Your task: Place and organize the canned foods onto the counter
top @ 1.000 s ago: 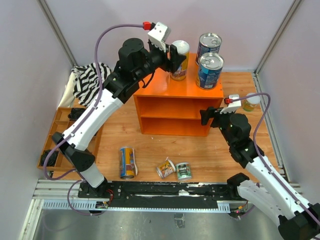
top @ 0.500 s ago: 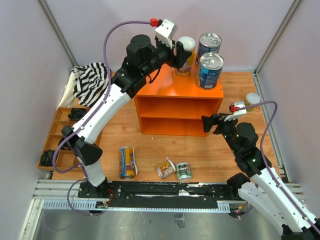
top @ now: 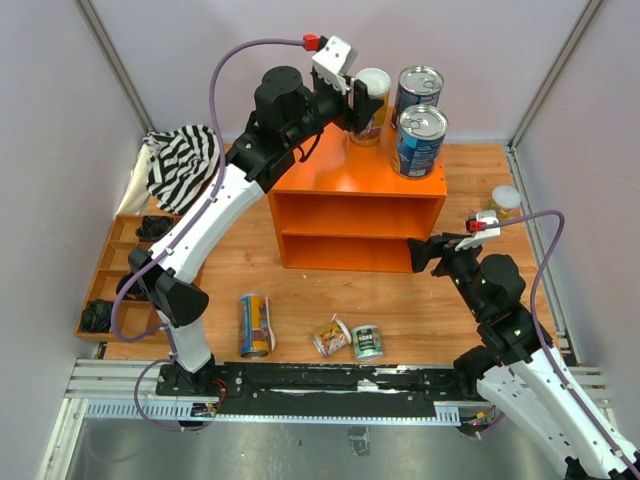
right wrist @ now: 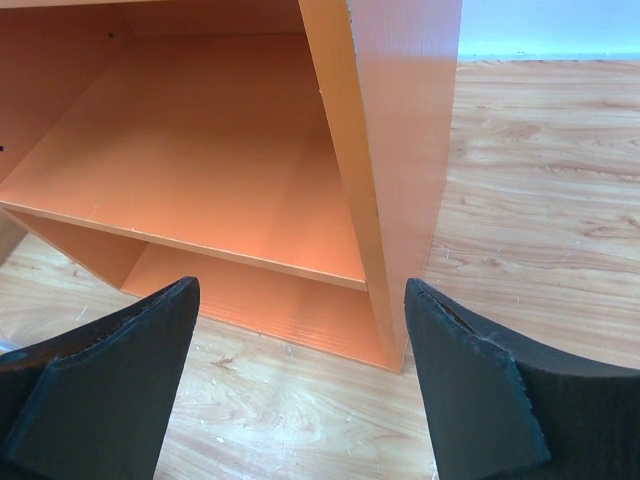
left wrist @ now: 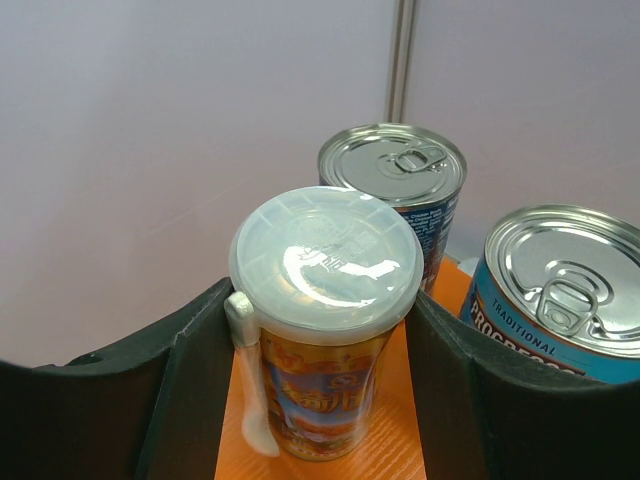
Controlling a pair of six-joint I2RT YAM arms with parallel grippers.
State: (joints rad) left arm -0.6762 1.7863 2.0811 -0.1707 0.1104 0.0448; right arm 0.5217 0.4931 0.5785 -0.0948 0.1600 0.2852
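Currently the left gripper is clamped on a tall yellow can with a clear lid. The can stands upright at the back of the counter top, just beside the rear blue tin and front blue tin. Right gripper: jaws wide apart, empty, facing the counter's front right corner by the shelf. On the floor in front, a tall tin lies on its side, near a small yellow tin and a small green tin.
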